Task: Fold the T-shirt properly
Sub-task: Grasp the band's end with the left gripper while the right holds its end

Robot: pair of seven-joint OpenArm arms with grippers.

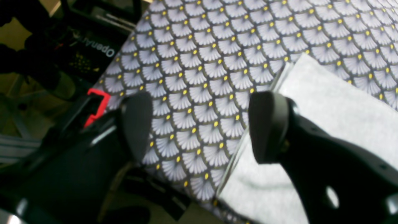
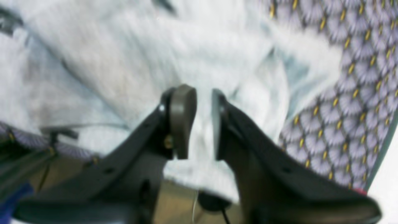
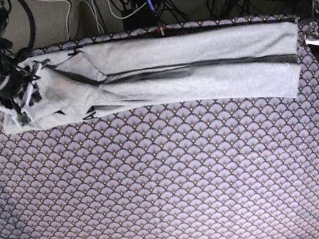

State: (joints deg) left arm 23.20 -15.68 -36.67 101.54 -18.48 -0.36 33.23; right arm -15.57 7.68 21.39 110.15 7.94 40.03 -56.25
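Purple-grey scallop-patterned tablecloth (image 3: 171,185) covers the whole work surface; taking it as landmark, the light-grey T-shirt (image 3: 200,72) lies as a long folded band along the cloth's far edge, spanning nearly from one far corner to the other. Far-left end of the band is bunched and creased, not flat. Right gripper (image 2: 203,121) sits over that bunched end, jaws narrowly parted with shirt fabric seen in the gap; blur prevents telling whether fabric is actually pinched. Left gripper (image 1: 199,127) is at the cloth's far-right corner, jaws spread wide, empty, one finger above the shirt's edge. Risks, judged: the right gripper may catch only one layer, or slip, so the fold unravels; it may snag the tablecloth too; uneven pulling could skew the band.
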